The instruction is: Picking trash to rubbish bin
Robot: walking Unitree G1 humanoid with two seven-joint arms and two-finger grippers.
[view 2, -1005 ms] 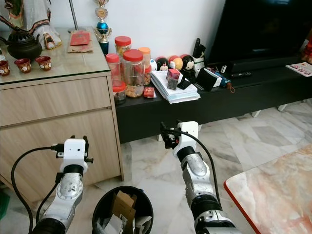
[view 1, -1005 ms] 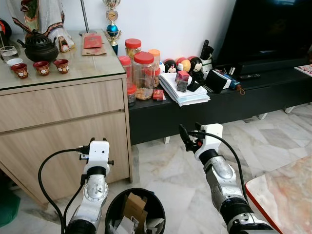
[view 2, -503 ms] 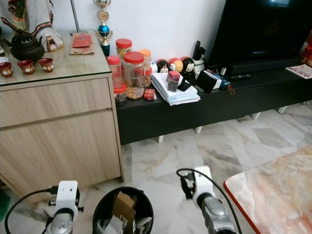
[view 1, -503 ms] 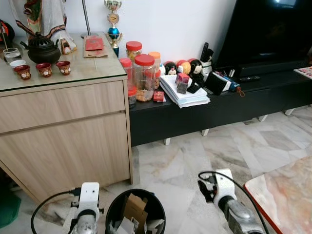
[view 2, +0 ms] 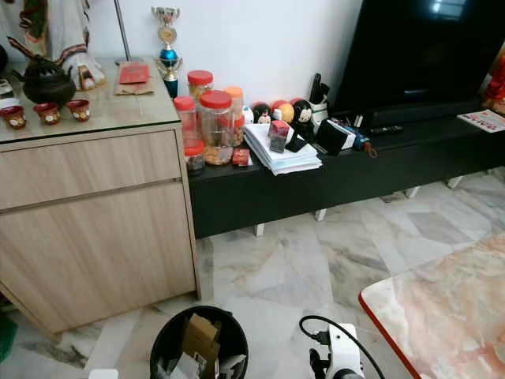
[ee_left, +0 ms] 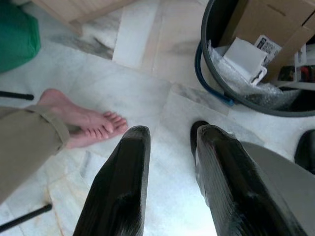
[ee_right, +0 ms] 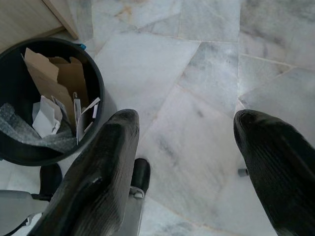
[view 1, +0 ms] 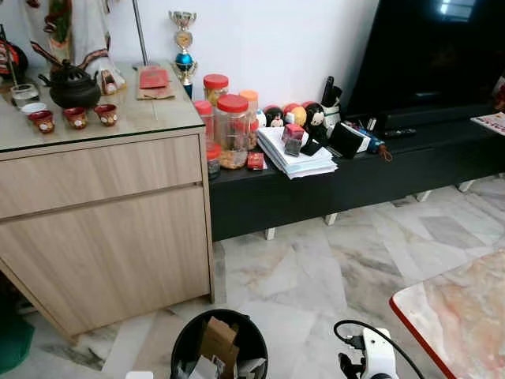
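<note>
Grippers lowered; left wrist's bare foot [ee_left: 93,123].

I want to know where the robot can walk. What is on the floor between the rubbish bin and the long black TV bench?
Just bare marble floor between the rubbish bin and the black TV bench, seen in both eye views.

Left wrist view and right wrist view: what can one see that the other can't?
The left wrist view has a person's bare foot on the marble floor, a tan trouser leg and something green in a corner. The left gripper has its fingers apart, nothing between them.

The right wrist view has the corner of a wooden cabinet and wide floor tiles. The right gripper is open much wider, also empty.

Both see the black rubbish bin with cardboard and paper inside.
</note>
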